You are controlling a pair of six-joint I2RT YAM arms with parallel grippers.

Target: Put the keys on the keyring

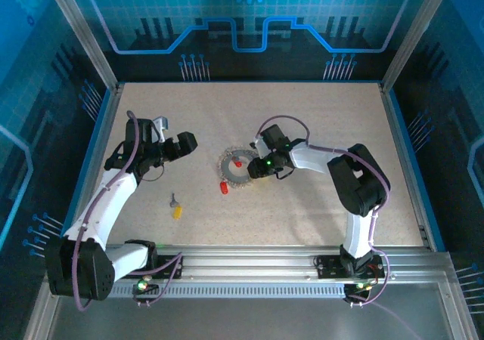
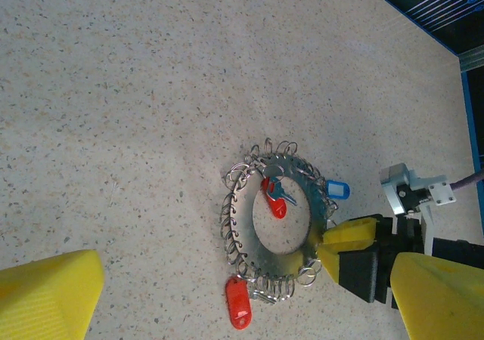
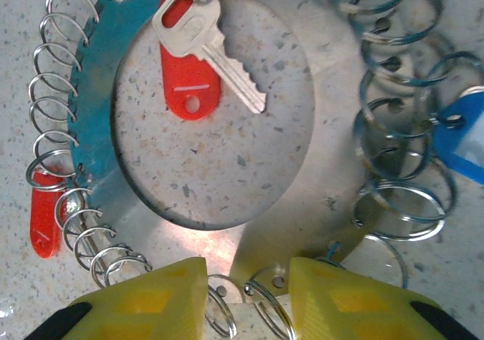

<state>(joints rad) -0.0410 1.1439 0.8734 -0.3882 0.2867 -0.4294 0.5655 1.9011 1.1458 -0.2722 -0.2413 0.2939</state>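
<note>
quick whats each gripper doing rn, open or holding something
left gripper: open, holding nothing
right gripper: part closed at the rim of the keyring, grip cannot be told

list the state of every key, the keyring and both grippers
keyring: flat on the table
red key: on a split ring, lying in the hole
red tag: outside the rim, at a split ring
blue tag: at the rim's split rings
yellow key: loose, off the keyring
left gripper: open, empty
right gripper: at the rim's outer edge, grip unclear
</note>
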